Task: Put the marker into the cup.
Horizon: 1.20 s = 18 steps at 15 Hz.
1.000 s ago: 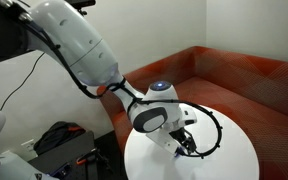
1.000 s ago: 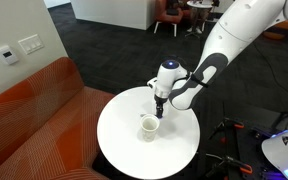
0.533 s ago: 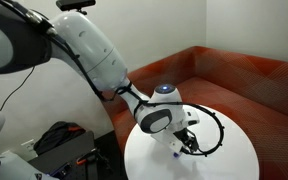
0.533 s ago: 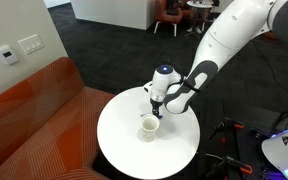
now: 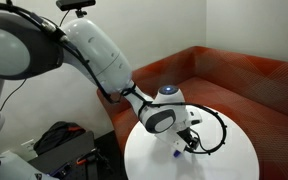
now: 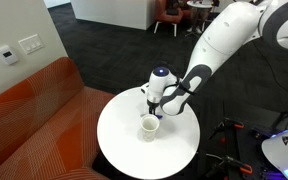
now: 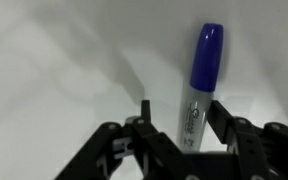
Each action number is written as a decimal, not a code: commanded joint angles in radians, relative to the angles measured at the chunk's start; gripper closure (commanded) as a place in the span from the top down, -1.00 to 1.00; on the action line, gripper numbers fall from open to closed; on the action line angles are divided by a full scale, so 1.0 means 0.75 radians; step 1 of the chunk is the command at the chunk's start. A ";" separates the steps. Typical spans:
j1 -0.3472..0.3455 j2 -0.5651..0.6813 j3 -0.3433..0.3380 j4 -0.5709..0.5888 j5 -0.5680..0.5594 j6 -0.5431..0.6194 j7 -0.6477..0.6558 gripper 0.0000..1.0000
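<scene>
- In the wrist view the gripper (image 7: 179, 118) is closing around the marker (image 7: 199, 85), its dark fingers (image 7: 222, 118) on either side of the white printed barrel
- The marker's blue capped end points away from the wrist towards the pale table top, and the barrel sits closer to the right finger
- In an exterior view the cup (image 6: 149, 126) stands upright and open near the middle of the round white table (image 6: 119, 150)
- There the gripper (image 6: 155, 106) hangs just above the cup's far rim, a little to its right; the marker's blue end shows by its fingers
- In an exterior view a blue tip (image 5: 176, 153) shows under the gripper (image 5: 185, 143), low over the table (image 5: 234, 165)
- A black cable (image 5: 221, 128) loops to the right of the wrist
- An orange sofa (image 6: 34, 115) curves round the table's far left side
</scene>
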 commanded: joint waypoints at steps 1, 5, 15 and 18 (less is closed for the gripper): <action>0.021 0.024 -0.018 0.046 -0.028 0.000 0.066 -0.35; 0.030 0.031 -0.024 0.066 -0.028 -0.010 0.075 -0.97; 0.130 -0.130 -0.106 0.002 -0.018 -0.192 0.284 -0.91; 0.151 -0.215 -0.110 -0.014 -0.024 -0.291 0.305 -0.91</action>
